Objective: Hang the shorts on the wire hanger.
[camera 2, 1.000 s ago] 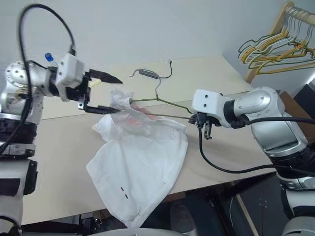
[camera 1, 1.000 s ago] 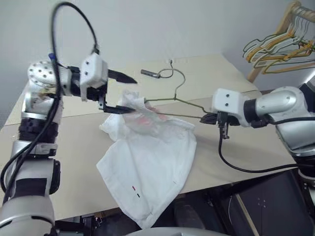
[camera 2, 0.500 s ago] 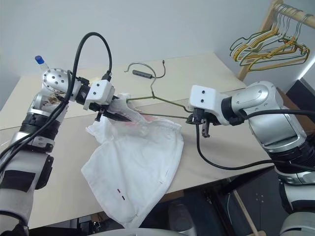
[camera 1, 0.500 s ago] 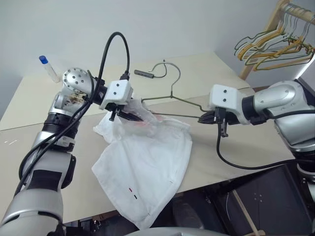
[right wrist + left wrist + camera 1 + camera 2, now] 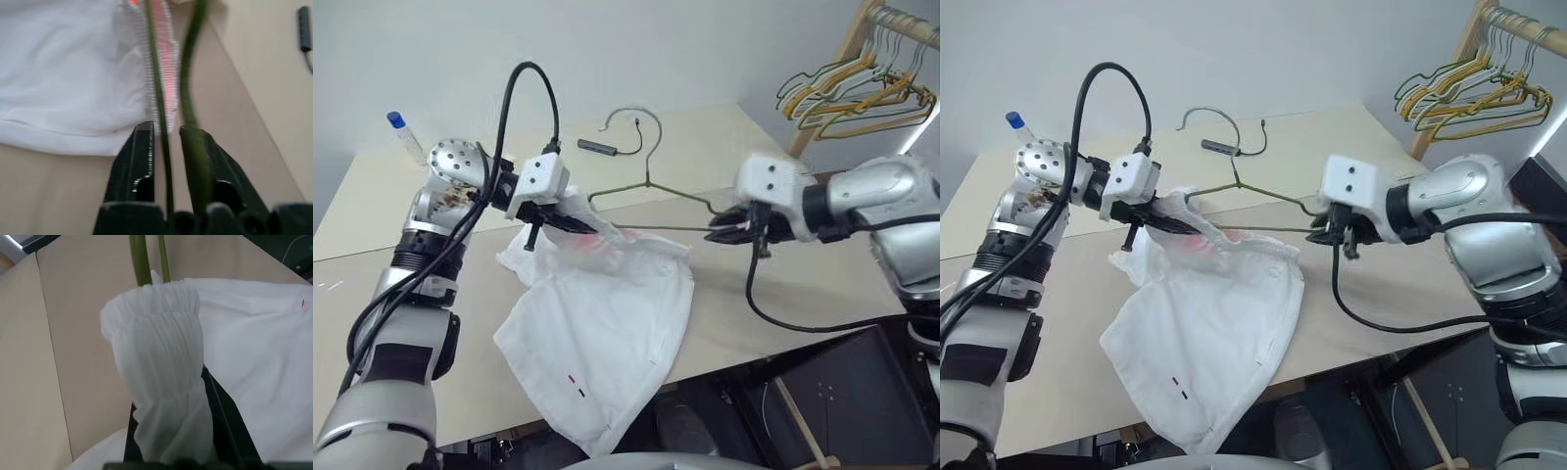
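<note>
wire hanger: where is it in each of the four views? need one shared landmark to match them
Left eye view: wire hanger at centre, hook up, spanning both pincers.
Right eye view: centre, slightly further left.
Left wrist view: two green wires at the top edge, above the waistband.
Right wrist view: two wires running between the black fingers.
Landmark: the gathered waistband of the shorts, which the wire enters.

No readable text, label, brand or number on anything.

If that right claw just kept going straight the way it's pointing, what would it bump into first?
Probably the shorts: the right claw points along the wire hanger toward their gathered waistband, though depth is hard to judge.
</note>
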Robot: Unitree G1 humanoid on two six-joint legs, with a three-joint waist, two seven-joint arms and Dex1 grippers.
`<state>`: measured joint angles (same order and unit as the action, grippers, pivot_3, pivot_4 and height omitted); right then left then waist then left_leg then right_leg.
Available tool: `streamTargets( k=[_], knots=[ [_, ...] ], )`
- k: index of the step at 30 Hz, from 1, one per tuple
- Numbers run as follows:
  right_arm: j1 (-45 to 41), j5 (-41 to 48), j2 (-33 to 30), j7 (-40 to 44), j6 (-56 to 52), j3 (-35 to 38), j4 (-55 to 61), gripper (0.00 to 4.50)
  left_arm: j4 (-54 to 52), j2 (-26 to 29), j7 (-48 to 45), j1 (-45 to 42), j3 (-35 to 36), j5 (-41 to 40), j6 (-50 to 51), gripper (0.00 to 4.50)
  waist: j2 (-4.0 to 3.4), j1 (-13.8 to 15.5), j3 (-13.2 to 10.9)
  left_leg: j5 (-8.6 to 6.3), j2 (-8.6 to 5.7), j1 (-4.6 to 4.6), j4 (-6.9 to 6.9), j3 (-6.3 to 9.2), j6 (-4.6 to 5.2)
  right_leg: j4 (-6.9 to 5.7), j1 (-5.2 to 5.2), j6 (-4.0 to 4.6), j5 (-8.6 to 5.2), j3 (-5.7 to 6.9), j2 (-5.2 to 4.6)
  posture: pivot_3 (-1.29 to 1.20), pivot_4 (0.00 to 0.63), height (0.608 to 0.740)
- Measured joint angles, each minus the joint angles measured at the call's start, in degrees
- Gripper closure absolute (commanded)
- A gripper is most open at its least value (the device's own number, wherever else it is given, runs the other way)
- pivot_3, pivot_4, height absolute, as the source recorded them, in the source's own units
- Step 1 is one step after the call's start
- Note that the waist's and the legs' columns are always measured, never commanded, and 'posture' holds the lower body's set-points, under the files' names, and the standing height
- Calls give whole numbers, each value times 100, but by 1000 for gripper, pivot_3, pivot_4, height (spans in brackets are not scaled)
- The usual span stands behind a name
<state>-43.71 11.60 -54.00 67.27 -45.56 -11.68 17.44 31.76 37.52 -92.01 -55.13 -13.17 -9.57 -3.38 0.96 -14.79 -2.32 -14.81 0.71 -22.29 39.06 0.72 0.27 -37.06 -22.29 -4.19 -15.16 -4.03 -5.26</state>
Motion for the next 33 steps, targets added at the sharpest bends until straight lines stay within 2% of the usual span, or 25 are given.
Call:
streamTargets(
  k=[7,8,11,14,18,22,26,29,32,33],
  knots=[
    [1034,134,-399,-672,-330,1490,-547,52,-559,287,172,567,341,-191,633,4480,0,36,0,0,0,2,-1,-1,0,-2,3,0,0,-1,-3,-221,0,740],
    [1202,192,-395,-767,-375,1688,-578,17,-633,288,212,618,357,-201,711,4480,0,48,0,0,-1,4,-1,0,0,-2,5,0,0,-1,-3,-220,0,740],
    [1929,396,-199,-1035,-484,2389,-563,17,-812,285,378,691,454,-241,941,4480,1,102,1,0,1,8,-2,-1,0,-3,7,0,0,-3,3,-217,0,740],
    [2589,594,331,-1364,-541,2637,-272,17,-888,304,456,708,548,-323,1123,4480,1,107,1,0,1,10,-4,-4,1,-4,7,0,0,-10,4,-209,0,740],
    [2864,1018,1287,-1798,-745,2362,350,17,-1005,320,477,725,548,-347,1212,4480,0,105,2,0,1,13,-3,-2,0,-7,8,0,0,-13,5,-204,0,740],
    [2756,1232,2350,-2289,-825,1708,307,17,-1026,375,481,736,548,-351,1231,4480,0,126,2,0,-2,10,-3,1,0,-6,6,0,0,-10,4,-198,0,740],
    [2268,1322,2809,-2541,-888,1314,-51,17,-1050,393,483,743,548,-357,1237,4480,0,152,2,1,-7,5,-2,5,0,-4,5,0,1,-6,-1,-192,0,740],
    [2000,1298,2975,-2627,-888,921,-385,652,-1075,400,494,745,548,-363,1246,4480,0,168,2,1,-6,5,-3,14,0,-5,6,1,1,1,1,-181,0,740],
    [1990,1310,2993,-2627,-888,763,-609,1556,-1108,415,511,766,549,-383,1249,4480,0,179,2,1,-9,2,-2,15,0,-5,6,1,1,1,-1,-179,0,740],
    [1974,1319,2981,-2627,-888,763,-664,1981,-1118,439,518,790,549,-385,1250,4480,0,175,2,1,-10,2,-1,14,0,-5,6,0,1,0,-1,-179,0,740]
  ],
)
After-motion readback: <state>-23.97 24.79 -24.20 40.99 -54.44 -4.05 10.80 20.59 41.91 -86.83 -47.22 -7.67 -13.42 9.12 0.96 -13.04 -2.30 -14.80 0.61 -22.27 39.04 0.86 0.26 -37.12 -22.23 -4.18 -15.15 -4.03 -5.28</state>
